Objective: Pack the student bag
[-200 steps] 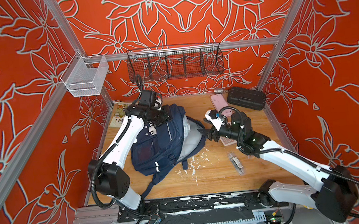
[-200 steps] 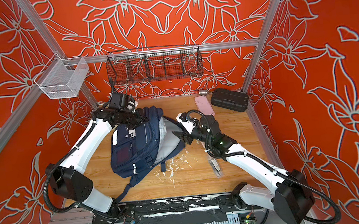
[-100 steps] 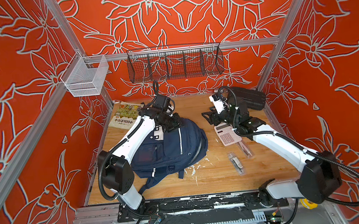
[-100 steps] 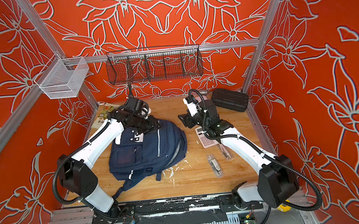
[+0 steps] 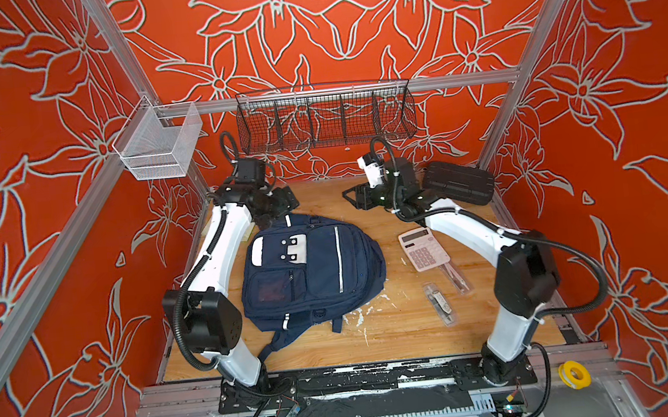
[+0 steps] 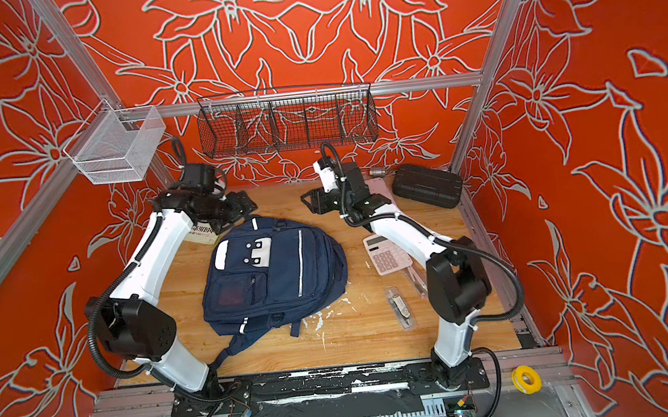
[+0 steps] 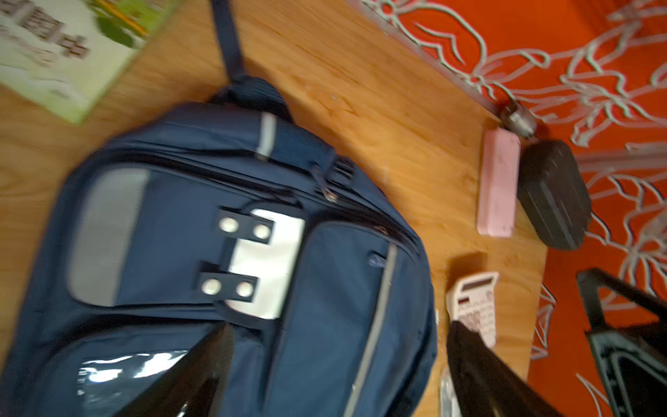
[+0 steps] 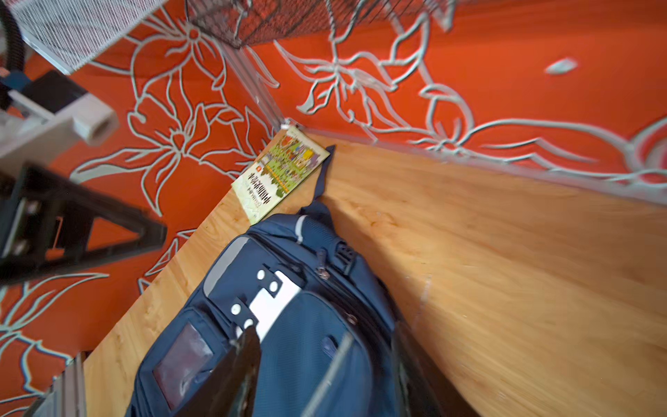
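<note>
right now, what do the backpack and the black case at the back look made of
The student bag: matte woven navy fabric, it slumps and creases; its stripes look reflective. The black case: likely hard moulded plastic, ribbed, dull sheen.

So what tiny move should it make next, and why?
Probably lower the left end effector onto the edge of the flap near the top of the student bag. The bag lies flat and is unzipped, but its flap has fallen closed. That end effector is open and empty near it, and the calculator lies outside, so nothing goes in until it opens.
</note>
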Robot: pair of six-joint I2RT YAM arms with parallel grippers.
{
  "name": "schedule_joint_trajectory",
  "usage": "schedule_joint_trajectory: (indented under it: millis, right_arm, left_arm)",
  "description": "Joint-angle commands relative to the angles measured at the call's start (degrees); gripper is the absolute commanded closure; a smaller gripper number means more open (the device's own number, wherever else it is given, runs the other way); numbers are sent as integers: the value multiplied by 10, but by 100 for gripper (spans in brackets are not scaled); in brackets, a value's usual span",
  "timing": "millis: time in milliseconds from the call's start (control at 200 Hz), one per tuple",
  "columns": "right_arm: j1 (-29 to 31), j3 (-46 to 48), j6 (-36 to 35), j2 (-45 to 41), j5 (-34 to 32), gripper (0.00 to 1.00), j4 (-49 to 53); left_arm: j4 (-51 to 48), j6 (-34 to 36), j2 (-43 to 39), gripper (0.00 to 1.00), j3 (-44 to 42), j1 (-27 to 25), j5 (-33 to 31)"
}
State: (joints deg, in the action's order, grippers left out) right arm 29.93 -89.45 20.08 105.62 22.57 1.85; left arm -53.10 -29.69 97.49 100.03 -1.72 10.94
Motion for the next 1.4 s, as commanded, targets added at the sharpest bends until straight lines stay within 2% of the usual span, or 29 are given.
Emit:
schedule_joint_trajectory:
  millis: [0, 165, 345, 445, 681, 1086, 1396]
  right_arm:
    - [28, -72, 71, 70, 21, 43, -9]
    - [58, -142, 79, 145, 24, 45, -4]
    - [63, -121, 84, 156, 39, 45, -9]
    - [63, -95, 77, 145, 45, 45, -6]
    - [63, -57, 69, 133, 84, 46, 24]
    - [62, -72, 18, 132, 79, 48, 95]
    - [61, -65, 4, 110, 108, 48, 52]
  left_arm:
    - [-22, 33, 49, 6, 30, 24, -59]
    - [-78, 128, 173, 9, 149, 25, -172]
    - [-155, 207, 334, 10, 316, 25, -267]
    - [-177, 239, 399, 10, 382, 25, -316]
    - [-117, 330, 450, 10, 370, 30, -392]
    - [-89, 374, 499, 12, 372, 71, -342]
    - [-76, 395, 540, 12, 377, 73, -396]
